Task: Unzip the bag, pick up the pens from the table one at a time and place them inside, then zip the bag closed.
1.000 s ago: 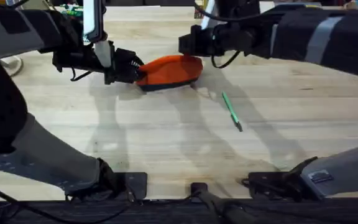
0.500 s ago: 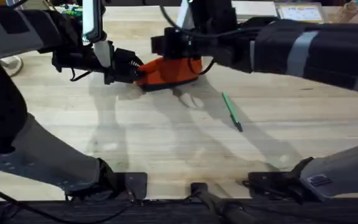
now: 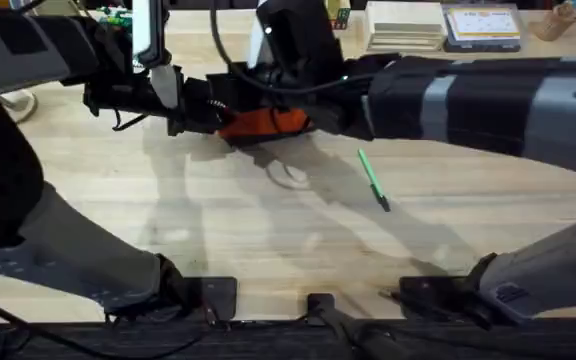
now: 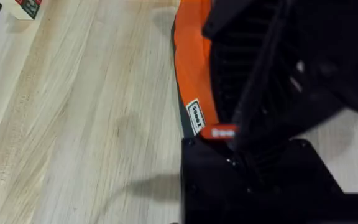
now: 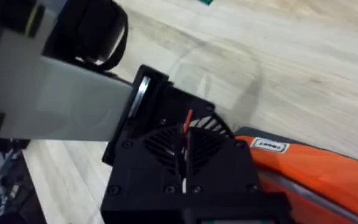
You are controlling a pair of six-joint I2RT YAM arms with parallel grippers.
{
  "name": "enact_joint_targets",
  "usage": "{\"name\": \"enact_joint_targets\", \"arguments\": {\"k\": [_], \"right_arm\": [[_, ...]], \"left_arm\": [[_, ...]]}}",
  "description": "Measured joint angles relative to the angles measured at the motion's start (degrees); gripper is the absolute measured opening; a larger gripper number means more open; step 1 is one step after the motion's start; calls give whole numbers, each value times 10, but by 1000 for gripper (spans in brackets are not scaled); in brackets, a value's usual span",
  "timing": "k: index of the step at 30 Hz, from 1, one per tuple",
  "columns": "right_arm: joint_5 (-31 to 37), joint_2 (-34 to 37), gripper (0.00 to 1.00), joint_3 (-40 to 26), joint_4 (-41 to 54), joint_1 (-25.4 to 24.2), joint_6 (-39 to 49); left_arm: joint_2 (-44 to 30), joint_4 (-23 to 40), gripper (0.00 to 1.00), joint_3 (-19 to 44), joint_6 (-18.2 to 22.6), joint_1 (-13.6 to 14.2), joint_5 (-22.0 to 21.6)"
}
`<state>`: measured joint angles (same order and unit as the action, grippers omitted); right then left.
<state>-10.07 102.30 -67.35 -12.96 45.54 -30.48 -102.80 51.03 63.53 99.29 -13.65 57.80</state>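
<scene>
The orange bag (image 3: 268,122) lies at the back of the table (image 3: 268,230), with its label tab (image 4: 196,117) showing at its left end. My left gripper (image 3: 204,108) is shut on that end. My right arm reaches across from the right, and its gripper (image 3: 236,98) hangs over the same end of the bag (image 5: 316,180), right against the left gripper's black body (image 5: 185,162). It covers much of the bag's top, zipper included. A slim green pen (image 3: 372,178) lies slantwise on the wood to the right of the bag.
Flat boxes (image 3: 403,25) and a printed case (image 3: 483,25) sit along the back right edge. A small carton (image 4: 23,6) stands at the back edge, just left of the flat boxes. Bare wood stretches in front of the bag and around the pen.
My right arm has swept leftward over the bag, from its right end to above its left end beside the left gripper. Left arm, bag and pen have stayed put.
</scene>
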Motion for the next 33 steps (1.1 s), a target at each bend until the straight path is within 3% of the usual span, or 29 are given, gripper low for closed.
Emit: {"name": "enact_joint_targets", "arguments": {"k": [13,16,19,21,22,33], "right_arm": [[1,2,63,0,10,18,13],[-11,-2,239,0,24,14,27],[-21,-24,587,0,50,7,47],[-24,-47,892,0,77,-5,64],[-24,-58,967,0,91,-12,74],[-24,-168,997,0,234,-77,152]], "left_arm": [[0,1,42,0,0,0,0],[0,-1,42,0,0,0,0],[0,-2,42,0,0,0,0],[0,-2,42,0,0,0,0],[0,-2,42,0,0,0,0],[0,-2,42,0,0,0,0]]}}
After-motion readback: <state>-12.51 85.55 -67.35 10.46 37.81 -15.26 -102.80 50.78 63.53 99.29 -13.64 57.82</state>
